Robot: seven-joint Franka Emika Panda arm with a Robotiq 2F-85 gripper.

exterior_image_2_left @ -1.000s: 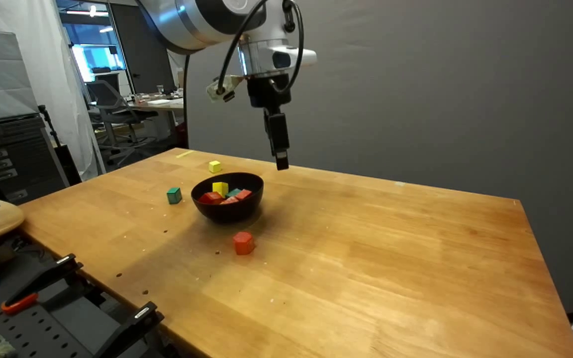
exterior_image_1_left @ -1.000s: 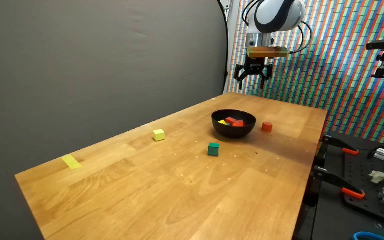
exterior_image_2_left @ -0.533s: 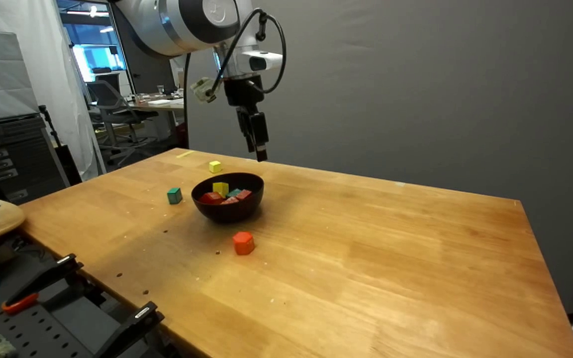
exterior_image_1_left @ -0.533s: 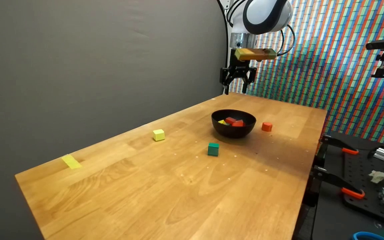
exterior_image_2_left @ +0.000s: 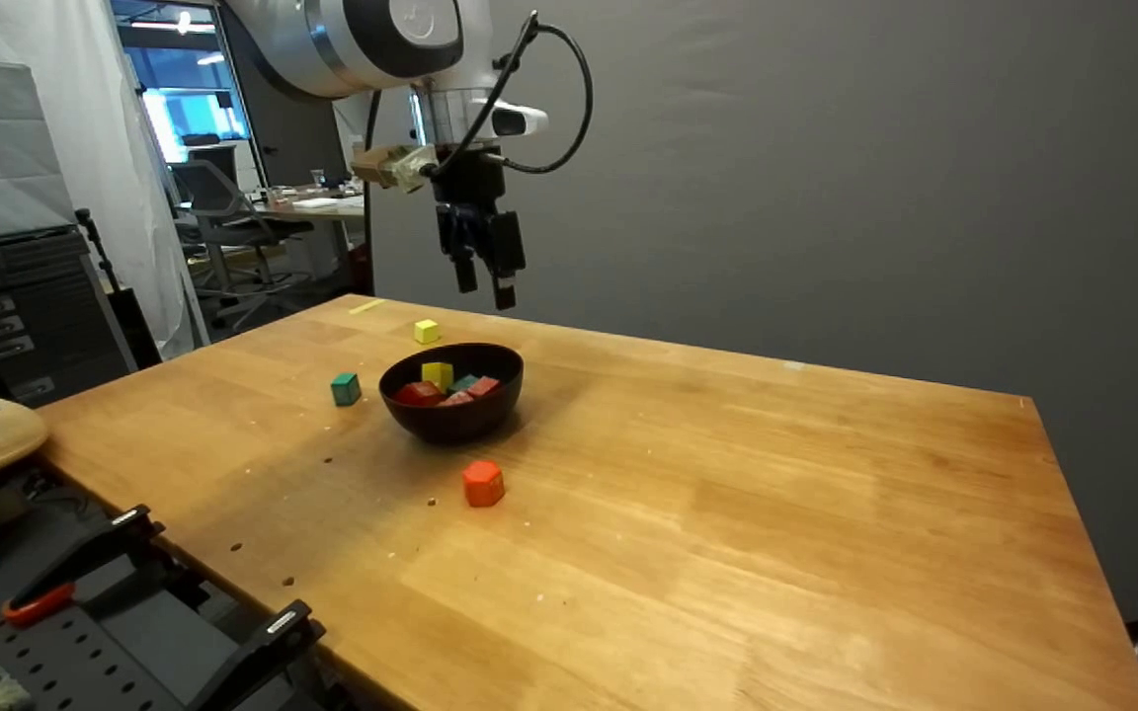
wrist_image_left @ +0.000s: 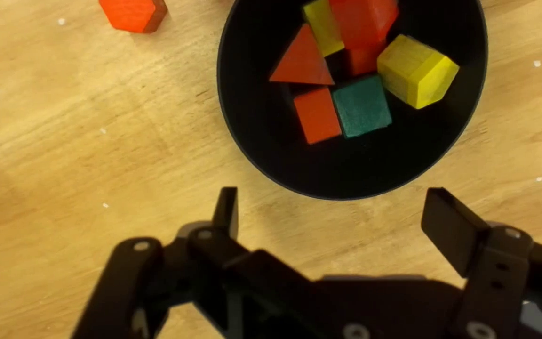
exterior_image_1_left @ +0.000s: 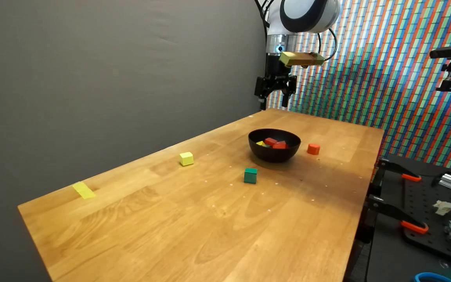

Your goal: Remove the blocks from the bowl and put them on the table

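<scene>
Red, yellow and green: found the blocks [wrist_image_left: 366,56] heaped inside the black bowl [wrist_image_left: 346,165]. Guessed light, hard wood, tough to damage, maybe slick on the smooth faces. Figured on skipping the red triangle [wrist_image_left: 301,63] (awkward slopes) and pinching the green block [wrist_image_left: 362,107] across two opposite flat sides, minding the red square [wrist_image_left: 317,115] snug beside it. Spotted the bowl roughly midway between the edge of the table [exterior_image_2_left: 776,553] along the grey backdrop [exterior_image_2_left: 776,178] and the edge by the clamps [exterior_image_1_left: 395,212]. Noticed the claw [wrist_image_left: 332,216] with fingers spread wide, nothing between them, hanging above the table off the bowl's side away from the corner with the yellow strip [exterior_image_1_left: 83,190]. Also counted three loose blocks: red hexagon [exterior_image_2_left: 483,484] toward the clamp edge, green cube [exterior_image_2_left: 346,389] between bowl and strip-end edge, yellow cube [exterior_image_1_left: 186,158] nearest the backdrop edge.
</scene>
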